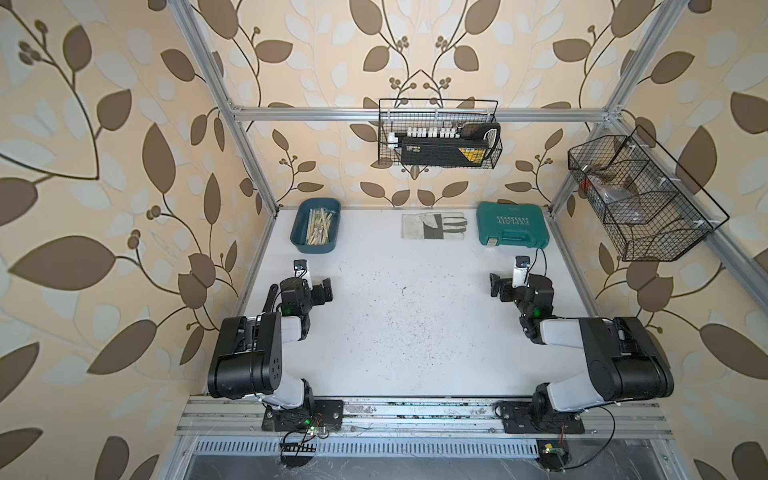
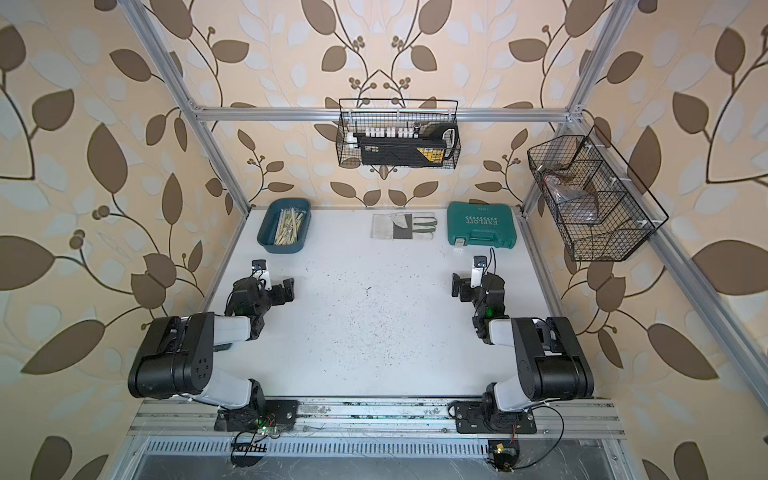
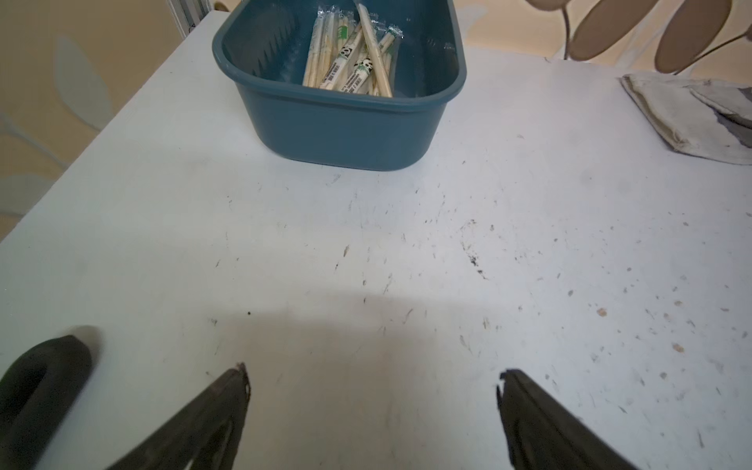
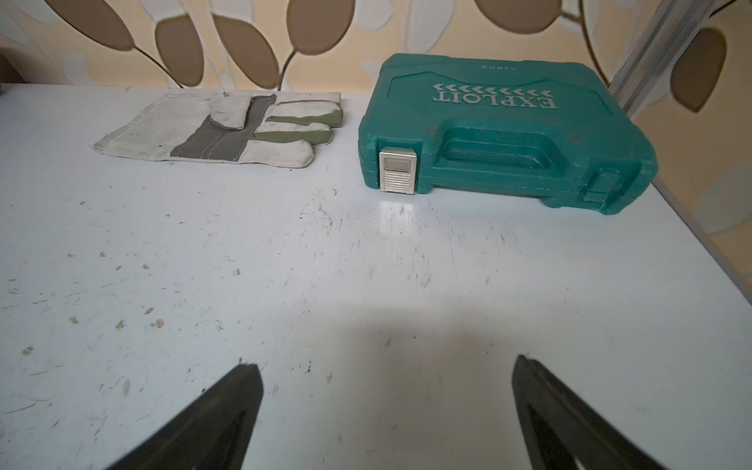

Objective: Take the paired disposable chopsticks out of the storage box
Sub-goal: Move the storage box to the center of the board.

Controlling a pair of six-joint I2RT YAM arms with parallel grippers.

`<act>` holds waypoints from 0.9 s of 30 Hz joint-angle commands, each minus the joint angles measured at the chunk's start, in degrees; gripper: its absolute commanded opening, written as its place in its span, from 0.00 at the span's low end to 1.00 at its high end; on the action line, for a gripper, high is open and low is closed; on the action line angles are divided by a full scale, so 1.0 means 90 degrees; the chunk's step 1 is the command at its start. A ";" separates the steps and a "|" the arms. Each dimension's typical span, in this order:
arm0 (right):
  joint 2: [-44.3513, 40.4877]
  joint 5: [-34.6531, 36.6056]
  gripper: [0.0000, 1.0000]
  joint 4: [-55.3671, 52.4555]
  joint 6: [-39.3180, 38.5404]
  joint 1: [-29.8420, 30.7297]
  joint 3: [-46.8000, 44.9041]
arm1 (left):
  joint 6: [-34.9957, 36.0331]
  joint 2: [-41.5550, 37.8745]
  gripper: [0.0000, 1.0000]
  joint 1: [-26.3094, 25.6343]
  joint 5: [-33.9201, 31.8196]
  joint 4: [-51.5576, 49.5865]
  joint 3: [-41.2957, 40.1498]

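The white desk (image 1: pixel 415 332) under me is smooth laminate, scuffed and speckled with dark flecks. Two black wire baskets hang from the aluminium frame, one (image 1: pixel 440 160) on the back rail and one (image 1: pixel 640 199) to my right.

At the far right of the desk lies the green moulded-plastic tool case (image 4: pixel 508 134). It is pebbled, with a recessed handle and a ribbed silver latch. Raised letters on its lid spell EXPLOIT along a row of chevrons, upside down from my side. The smaller writing near its far edge is too blurred to read.

In the far left corner sits the storage box (image 3: pixel 346 130), a dark teal-blue plastic tray with rounded corners and glossy walls. Between box and case lies a flat, pale canvas work glove (image 4: pixel 211 134) with a grey band and olive fingertips.

The paired disposable chopsticks (image 3: pixel 350 57) are pale wood in clear sleeves printed with pandas, green marks and barcodes. They lie jumbled inside the box.

My left fingers (image 3: pixel 234 394) and right fingers (image 4: pixel 244 390) are spread wide and hold nothing. They hang over bare desk, well apart from the box.
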 commanded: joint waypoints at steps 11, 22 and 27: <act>0.0037 0.0082 0.99 -0.0072 0.0006 0.0035 0.0138 | 0.0009 -0.0029 0.99 0.0017 -0.0079 0.0045 0.0209; 0.0056 0.0018 1.00 -0.0105 0.0006 0.0018 0.0171 | -0.0010 -0.0009 0.99 0.0052 -0.0010 0.0001 0.0252; -0.0185 0.0282 1.00 -0.0391 0.0110 0.0015 0.0313 | 0.0012 -0.0205 0.99 0.0067 0.0007 -0.0249 0.0344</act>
